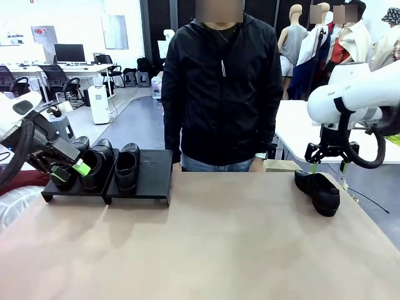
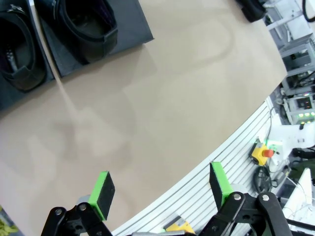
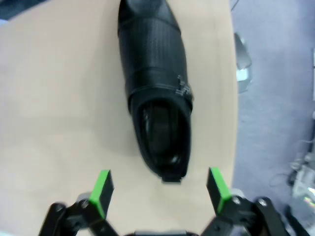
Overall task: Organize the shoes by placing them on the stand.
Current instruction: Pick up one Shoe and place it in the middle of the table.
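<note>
Spreading wide over the near-left part of the worktop (image 1: 206,244), the left pincer (image 1: 70,172) holds nothing; in its wrist view the green pads (image 2: 102,189) stand well apart, the left one above bare brown surface, the right one past the edge over the white slatted surface. In the front view that pincer hangs just in front of the left platform of the stand (image 1: 106,187), close beside the shoes there.

A little farther back, the stand sits at the left of the worktop as two black platforms side by side. Three shoes rest on it: one at the far left (image 1: 74,156), partly hidden by the left arm, a second (image 1: 95,165) beside it on the same platform, and a third (image 1: 127,167) on the left half of the right platform, whose right half lies bare.

At the right side of the worktop, the fourth shoe (image 1: 319,190) lies on the surface near the edge. The right pincer (image 1: 328,164) hovers just above and behind it, jaws spread and gripping nothing; its wrist view shows the shoe's heel opening (image 3: 162,132) lying just beyond the two green pads (image 3: 219,187).

At the far side, a person in a black jacket (image 1: 219,87) stands against the worktop.
</note>
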